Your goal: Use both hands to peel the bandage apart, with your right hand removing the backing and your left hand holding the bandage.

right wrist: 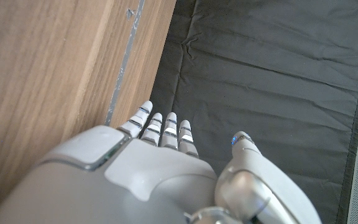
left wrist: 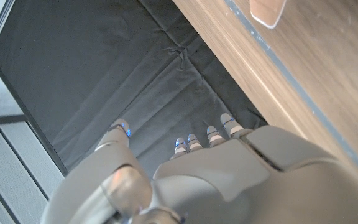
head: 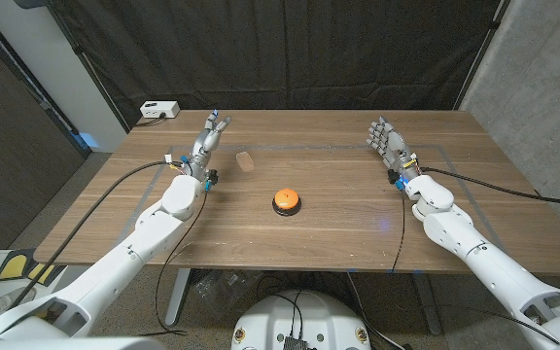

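Item one, far left: a small white box (head: 158, 110) with a cable sits at the table's (head: 338, 233) back left corner, near the black curtain (head: 290, 49).

Item two: your left hand (head: 207, 139) is raised over the left part of the table, fingers extended and slightly apart, holding nothing. In the left wrist view the fingertips (left wrist: 194, 142) reach out towards the curtain, thumb set off to one side.

Item three: the bandage (head: 245, 160), a small tan strip, lies on the wood just right of your left hand, apart from it and untouched. The left wrist view catches what appears to be its rounded end (left wrist: 267, 12) at the frame edge, though too little shows to be sure.

Item four: an orange button on a dark base (head: 287, 201) stands near the table's middle, nearer you than the bandage.

Item five: your right hand (head: 389, 142) stands upright over the right part of the table, fingers spread, empty, well apart from the bandage. A thin taped outline (head: 436, 149) runs on the wood beside it.
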Motion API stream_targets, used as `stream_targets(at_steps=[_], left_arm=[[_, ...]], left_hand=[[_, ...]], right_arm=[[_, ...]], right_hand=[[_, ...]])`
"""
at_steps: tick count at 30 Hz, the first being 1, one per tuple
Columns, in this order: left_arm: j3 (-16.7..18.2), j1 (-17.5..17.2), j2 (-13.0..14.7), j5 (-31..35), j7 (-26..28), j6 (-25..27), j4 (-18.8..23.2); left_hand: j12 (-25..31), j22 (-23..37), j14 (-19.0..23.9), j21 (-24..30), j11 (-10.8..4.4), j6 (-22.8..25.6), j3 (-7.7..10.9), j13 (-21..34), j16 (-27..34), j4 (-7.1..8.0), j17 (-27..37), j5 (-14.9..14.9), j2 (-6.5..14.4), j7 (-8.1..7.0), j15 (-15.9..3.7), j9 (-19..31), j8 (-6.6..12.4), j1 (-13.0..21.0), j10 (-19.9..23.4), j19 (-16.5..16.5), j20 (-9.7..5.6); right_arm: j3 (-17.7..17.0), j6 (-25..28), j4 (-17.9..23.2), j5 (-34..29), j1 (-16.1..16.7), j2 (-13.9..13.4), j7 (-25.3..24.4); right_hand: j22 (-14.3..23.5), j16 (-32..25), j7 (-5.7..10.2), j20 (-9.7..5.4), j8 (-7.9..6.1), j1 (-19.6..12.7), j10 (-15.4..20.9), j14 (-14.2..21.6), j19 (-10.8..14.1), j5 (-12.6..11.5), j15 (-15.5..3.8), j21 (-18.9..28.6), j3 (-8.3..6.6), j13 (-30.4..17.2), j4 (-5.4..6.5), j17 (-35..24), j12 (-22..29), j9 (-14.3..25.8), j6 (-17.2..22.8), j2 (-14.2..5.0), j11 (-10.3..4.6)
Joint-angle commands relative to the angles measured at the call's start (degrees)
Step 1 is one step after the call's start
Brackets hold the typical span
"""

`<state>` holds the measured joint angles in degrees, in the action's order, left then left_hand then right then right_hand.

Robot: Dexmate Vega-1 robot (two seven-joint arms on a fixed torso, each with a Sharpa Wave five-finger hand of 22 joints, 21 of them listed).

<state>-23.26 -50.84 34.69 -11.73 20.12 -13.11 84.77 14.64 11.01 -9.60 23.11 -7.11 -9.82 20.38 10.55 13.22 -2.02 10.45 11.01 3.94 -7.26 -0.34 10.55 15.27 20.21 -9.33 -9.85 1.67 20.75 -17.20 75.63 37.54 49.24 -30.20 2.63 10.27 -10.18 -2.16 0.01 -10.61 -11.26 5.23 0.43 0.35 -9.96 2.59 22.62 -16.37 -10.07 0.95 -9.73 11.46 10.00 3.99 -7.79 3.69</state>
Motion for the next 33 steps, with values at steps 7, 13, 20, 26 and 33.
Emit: stream_targets(at_steps=[7,13,20,26,33], left_arm=[[-1.41,-0.79,4.95,14.21,6.82,10.45,8.13],[-1.93,-0.59,6.44,17.10,6.58,13.73,10.05],[-3.21,-0.05,9.36,22.23,4.89,21.32,14.27],[-4.58,0.51,10.99,26.52,3.73,27.59,17.47],[-5.86,1.33,11.58,29.63,2.91,31.63,18.89]], left_hand=[[1.12,0.37,5.02,0.73,0.71,5.41,0.03,0.38,0.96,-1.59,0.75,-0.21,-0.87,1.07,0.56,0.06,1.58,2.71,6.15,-0.96,1.51],[1.57,0.39,6.13,0.86,0.32,7.22,-0.08,0.46,1.00,-2.21,0.86,-0.19,-1.42,0.99,0.24,0.06,1.86,3.48,8.60,-0.48,1.58],[1.87,0.42,9.33,1.16,0.17,11.01,-0.21,0.61,1.74,-3.79,1.11,0.07,-2.78,1.47,-0.20,0.11,2.71,5.53,11.92,0.64,1.66],[2.40,0.48,11.36,0.94,1.01,14.38,-0.25,0.80,2.19,-4.86,1.53,0.26,-3.62,1.60,-0.99,0.16,3.42,7.24,15.16,0.37,2.67],[2.95,0.55,13.99,1.59,0.52,19.87,-0.19,1.05,2.74,-6.15,2.03,0.62,-4.72,1.94,-1.59,0.18,4.71,9.89,18.45,2.36,2.94]], right_arm=[[-0.04,-0.73,0.44,0.09,0.63,-0.10,0.37],[-0.04,-1.00,0.49,0.04,0.69,-0.04,0.41],[0.12,-1.19,0.09,-0.09,0.38,0.19,0.59],[0.29,-1.40,-0.62,-0.01,-0.04,0.57,0.99],[0.52,-1.66,-1.62,-0.05,-0.64,1.03,1.39]], right_hand=[[0.18,-0.36,-0.19,0.08,-0.24,-0.59,0.46,0.13,0.72,-0.33,0.19,-0.20,-0.06,-0.20,-0.33,-0.12,0.32,0.25,0.44,0.16,0.07],[0.19,-0.34,-0.25,0.12,-0.24,-0.59,0.60,0.16,0.76,-0.32,0.28,-0.30,-0.03,-0.20,-0.36,-0.13,0.35,0.25,0.51,0.16,0.10],[0.20,-0.34,-0.21,0.11,-0.26,-0.55,0.67,0.22,0.81,-0.31,0.19,-0.41,0.02,-0.20,-0.38,-0.14,0.35,0.26,0.65,0.18,0.10],[0.20,-0.32,-0.21,0.12,-0.31,-0.54,0.76,0.24,0.84,-0.31,0.20,-0.49,0.05,-0.20,-0.39,-0.14,0.37,0.26,0.84,0.18,0.17],[0.21,-0.33,-0.14,0.08,-0.31,-0.49,0.83,0.29,0.88,-0.30,0.16,-0.57,0.10,-0.21,-0.39,-0.15,0.37,0.26,0.92,0.20,0.11]])
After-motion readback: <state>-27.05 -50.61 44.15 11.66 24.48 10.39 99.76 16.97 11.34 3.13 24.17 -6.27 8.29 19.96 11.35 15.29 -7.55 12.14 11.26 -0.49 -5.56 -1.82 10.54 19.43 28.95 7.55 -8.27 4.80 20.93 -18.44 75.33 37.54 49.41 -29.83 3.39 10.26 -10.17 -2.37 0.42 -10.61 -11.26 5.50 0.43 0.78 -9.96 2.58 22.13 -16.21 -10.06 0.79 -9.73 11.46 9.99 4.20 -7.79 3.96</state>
